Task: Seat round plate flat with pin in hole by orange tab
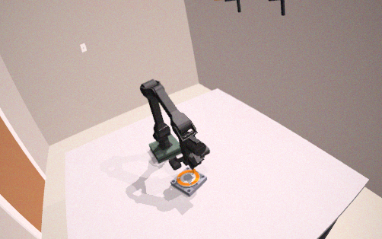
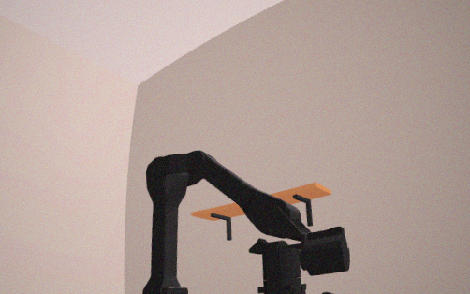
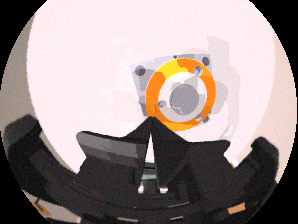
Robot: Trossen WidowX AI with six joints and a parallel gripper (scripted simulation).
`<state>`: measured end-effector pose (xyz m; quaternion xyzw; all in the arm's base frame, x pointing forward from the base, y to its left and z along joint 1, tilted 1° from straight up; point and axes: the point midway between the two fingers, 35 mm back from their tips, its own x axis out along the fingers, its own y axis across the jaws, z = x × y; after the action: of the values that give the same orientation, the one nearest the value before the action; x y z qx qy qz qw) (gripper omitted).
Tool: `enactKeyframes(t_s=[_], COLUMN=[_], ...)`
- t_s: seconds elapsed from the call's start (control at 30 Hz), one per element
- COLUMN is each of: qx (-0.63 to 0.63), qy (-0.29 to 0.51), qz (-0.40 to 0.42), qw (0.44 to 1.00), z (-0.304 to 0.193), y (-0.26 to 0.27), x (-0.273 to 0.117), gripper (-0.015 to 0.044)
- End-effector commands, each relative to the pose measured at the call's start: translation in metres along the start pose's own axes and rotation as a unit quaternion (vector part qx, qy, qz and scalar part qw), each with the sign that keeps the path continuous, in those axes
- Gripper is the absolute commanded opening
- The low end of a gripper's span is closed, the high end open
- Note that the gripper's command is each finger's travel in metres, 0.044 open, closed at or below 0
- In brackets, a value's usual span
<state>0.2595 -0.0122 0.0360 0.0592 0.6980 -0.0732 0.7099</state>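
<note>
The round plate with its orange ring (image 1: 183, 184) (image 3: 211, 95) sits around the grey post (image 3: 184, 99) on the square grey base (image 1: 199, 183) (image 3: 139, 82). Several small holes show in the plate in the wrist view. My gripper (image 1: 194, 169) (image 3: 151, 119) is shut and empty. Its fingertips are at the plate's rim on the arm's side, over or against the orange there, where the tab seems to be. I cannot tell if they touch. The pin cannot be made out, and I cannot tell how far the plate is tilted.
The base lies on the pale table (image 1: 264, 171), in front of the arm's green foot (image 1: 163, 152). The arm's shadow falls beside the base. An orange shelf (image 2: 315, 189) on black brackets hangs on the wall.
</note>
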Motion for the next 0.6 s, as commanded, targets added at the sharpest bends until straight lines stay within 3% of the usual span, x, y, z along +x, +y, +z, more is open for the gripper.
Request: enactKeyframes(t_s=[0.0,0.57], qx=[0.001,0.001], qy=[0.0,-0.001], qz=[0.003,0.003], qw=[1.0,1.0], z=[0.007,0.024], y=[0.005,0.009], x=[0.001,0.0], gripper=[0.0,0.0])
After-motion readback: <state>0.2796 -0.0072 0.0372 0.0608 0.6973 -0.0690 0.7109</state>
